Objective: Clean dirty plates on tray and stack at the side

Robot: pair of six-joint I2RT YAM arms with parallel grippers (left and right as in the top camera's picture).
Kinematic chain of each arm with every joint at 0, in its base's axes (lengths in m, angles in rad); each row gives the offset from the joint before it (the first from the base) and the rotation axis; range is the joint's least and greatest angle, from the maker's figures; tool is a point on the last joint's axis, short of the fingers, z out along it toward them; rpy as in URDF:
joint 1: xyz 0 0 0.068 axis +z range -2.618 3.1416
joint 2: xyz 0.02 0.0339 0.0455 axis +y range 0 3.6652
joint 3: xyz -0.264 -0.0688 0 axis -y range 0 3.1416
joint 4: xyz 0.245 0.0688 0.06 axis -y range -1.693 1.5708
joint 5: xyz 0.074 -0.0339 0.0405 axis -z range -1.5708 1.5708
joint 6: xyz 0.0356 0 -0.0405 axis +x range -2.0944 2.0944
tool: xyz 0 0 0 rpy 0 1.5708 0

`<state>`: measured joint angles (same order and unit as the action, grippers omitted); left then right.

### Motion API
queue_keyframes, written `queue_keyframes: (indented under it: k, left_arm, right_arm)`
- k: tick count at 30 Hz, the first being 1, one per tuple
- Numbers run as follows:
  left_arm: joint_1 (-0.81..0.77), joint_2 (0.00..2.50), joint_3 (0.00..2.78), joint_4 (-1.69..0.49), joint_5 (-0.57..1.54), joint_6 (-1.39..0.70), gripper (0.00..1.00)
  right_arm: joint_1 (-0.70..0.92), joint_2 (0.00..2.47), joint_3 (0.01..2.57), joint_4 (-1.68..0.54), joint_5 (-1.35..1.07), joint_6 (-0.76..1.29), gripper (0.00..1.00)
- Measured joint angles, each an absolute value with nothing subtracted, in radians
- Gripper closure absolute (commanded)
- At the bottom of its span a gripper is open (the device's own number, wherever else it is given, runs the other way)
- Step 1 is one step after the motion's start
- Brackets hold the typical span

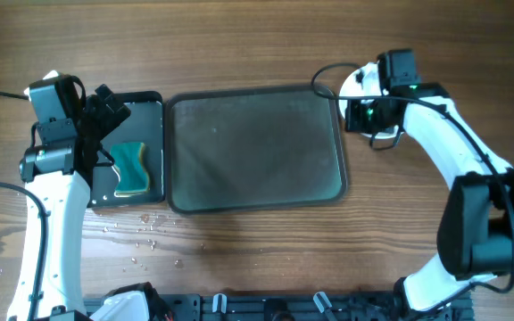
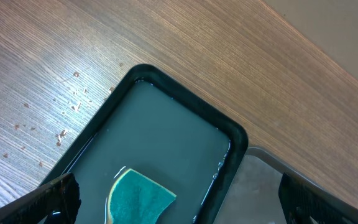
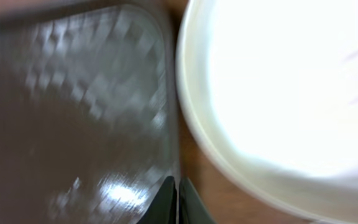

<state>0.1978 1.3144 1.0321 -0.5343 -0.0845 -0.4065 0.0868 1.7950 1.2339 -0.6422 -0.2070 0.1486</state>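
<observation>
The tray point(image 1: 257, 147) lies in the middle of the table, and nothing sits on its grey-green floor. In the right wrist view a white plate point(image 3: 278, 87) rests on the wood just right of the tray's point(image 3: 73, 112) rim; how many plates lie there I cannot tell. My right gripper point(image 3: 177, 196) is shut, its tips together and empty, over the gap between the tray's rim and the plate. From overhead the right gripper point(image 1: 365, 113) covers the plate. My left gripper point(image 1: 107, 109) hangs open over the small black tray point(image 1: 154, 102), above the sponge point(image 2: 138, 199).
The glossy black tray point(image 2: 166, 93) holds a film of water and the teal-and-yellow sponge point(image 1: 132, 169). Water drops point(image 1: 145, 232) speckle the wood in front of it. Cables trail from the right arm near the large tray's far right corner.
</observation>
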Motion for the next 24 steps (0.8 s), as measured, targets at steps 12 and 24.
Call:
queue_keyframes:
  k: [12, 24]
  left_arm:
    - [0.198, 1.314, 1.032, -0.534, -0.084, -0.406, 0.0]
    - [0.198, 1.314, 1.032, -0.534, -0.084, -0.406, 0.0]
  right_arm:
    - [0.078, 1.86, 1.193, -0.5, 0.001, 0.207, 0.96]
    - [0.077, 1.901, 1.185, -0.604, -0.014, 0.223, 0.96]
